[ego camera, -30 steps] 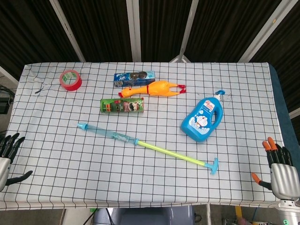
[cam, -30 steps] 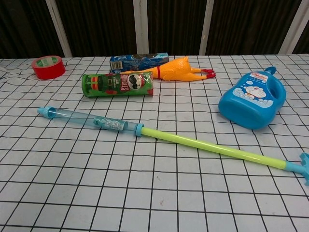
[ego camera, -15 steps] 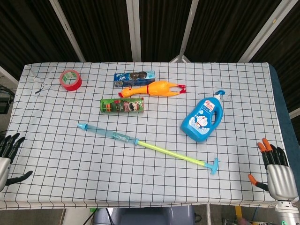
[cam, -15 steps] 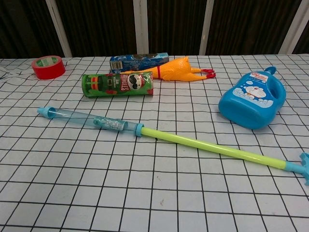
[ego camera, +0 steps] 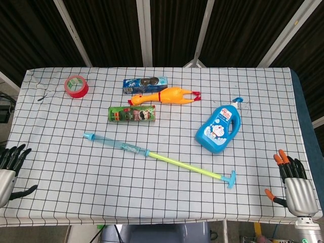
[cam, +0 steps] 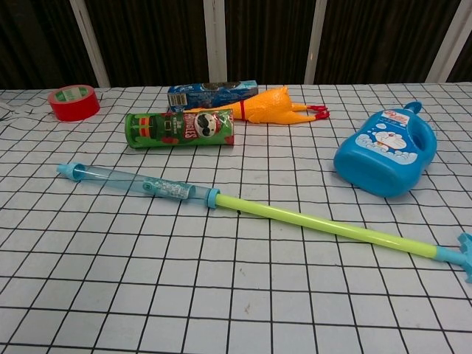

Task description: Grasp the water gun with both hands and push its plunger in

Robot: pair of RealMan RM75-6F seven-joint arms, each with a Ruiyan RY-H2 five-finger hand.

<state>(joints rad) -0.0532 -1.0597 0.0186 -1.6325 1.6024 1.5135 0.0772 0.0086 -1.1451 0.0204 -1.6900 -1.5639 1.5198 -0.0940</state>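
Untouched, water gun [ego camera: 121,145] lies between spread left hand [ego camera: 9,169] and right hand [ego camera: 293,186].

The right hand [ego camera: 294,190] has a ribbed silver-grey back, black fingers and orange fingertips. The left hand [ego camera: 7,172] is silver-grey with all-black fingers.

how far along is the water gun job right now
Nothing is done yet. The water gun lies untouched on the table, its yellow plunger fully pulled out. Left hand and right hand hover open at the table's edges. Grasping and pushing remain.
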